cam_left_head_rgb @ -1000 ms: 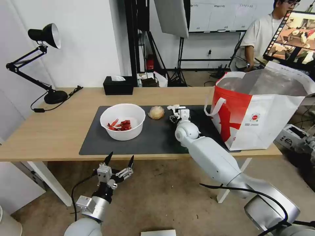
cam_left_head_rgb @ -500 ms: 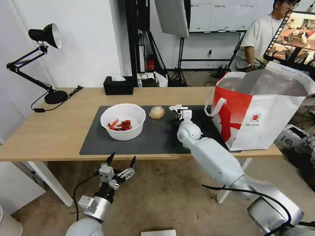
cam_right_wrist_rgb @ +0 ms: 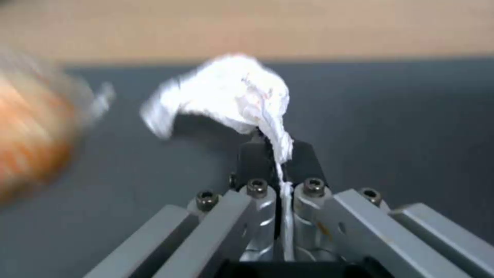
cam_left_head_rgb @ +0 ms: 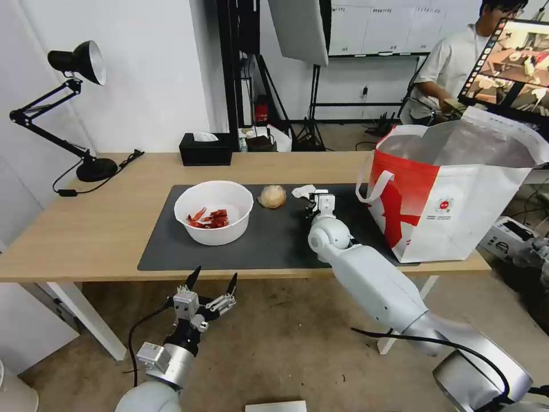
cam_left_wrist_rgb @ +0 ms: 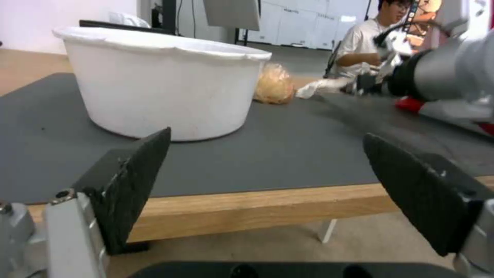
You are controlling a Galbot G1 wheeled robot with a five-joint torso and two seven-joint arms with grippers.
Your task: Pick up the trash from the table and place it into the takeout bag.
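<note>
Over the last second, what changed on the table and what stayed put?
The right gripper, shut on the crumpled tissue, shifted slightly toward the takeout bag, with the tissue still near the tan wrapped ball. The white bowl, ball and bag kept their places. The left gripper still waits open in front of the table edge.

A matt dark grey mat covers the light-wood table. The crumpled paper tissue contrasts with a smooth white plastic bowl.
</note>
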